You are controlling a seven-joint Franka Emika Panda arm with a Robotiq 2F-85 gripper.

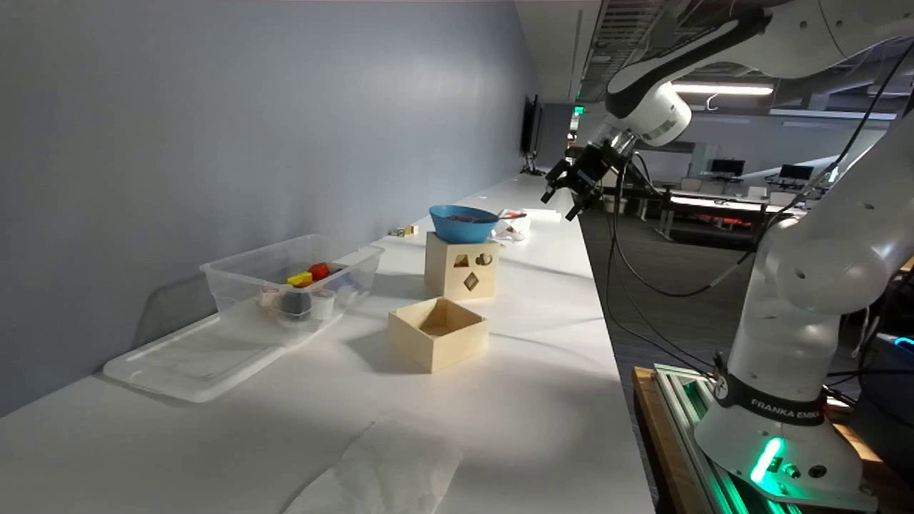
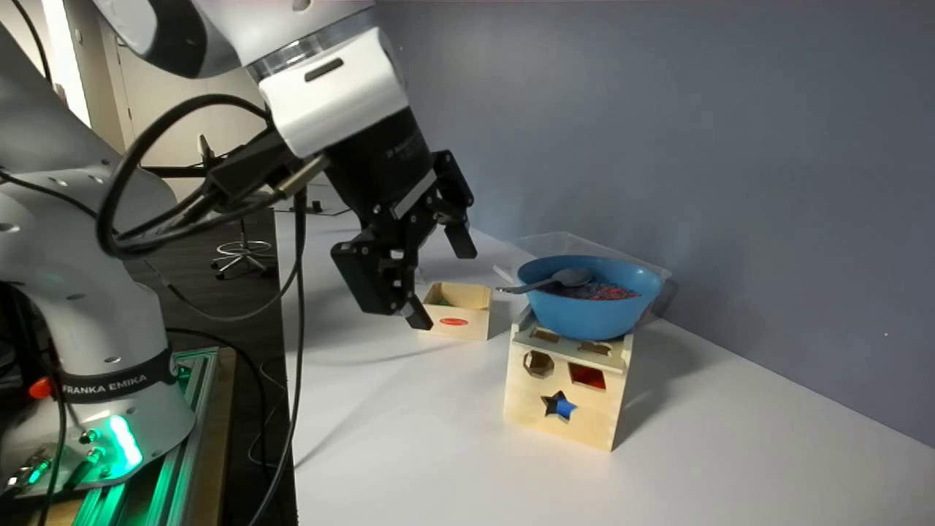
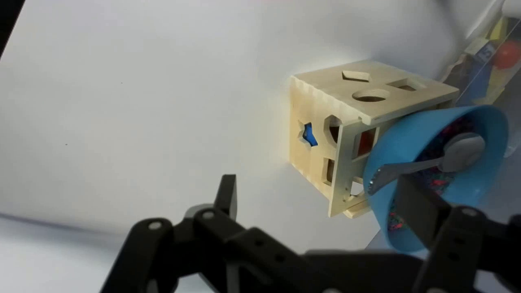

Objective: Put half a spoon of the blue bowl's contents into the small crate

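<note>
Resting atop the wooden cube (image 2: 559,376), the blue bowl (image 2: 588,318) holds red and dark bits (image 2: 615,294) and the spoon (image 2: 573,277), whose handle crosses the rim toward 9 o'clock in an exterior view. From the small crate (image 1: 457,350), in an exterior view, the cube stands at 1 o'clock, a clear tub (image 1: 239,293) at 10, a flat lid (image 1: 196,364) at 9 and a pale sheet (image 1: 389,467) at 7, all along the counter (image 1: 543,400). One finger (image 3: 419,207) hides part of the bowl in the wrist view. The arm (image 2: 329,95) slants down, its end effector (image 2: 440,279) pointing to 5 o'clock in an exterior view, off the counter, the bowl at 3; its fingers are spread wide and hold nothing.
</note>
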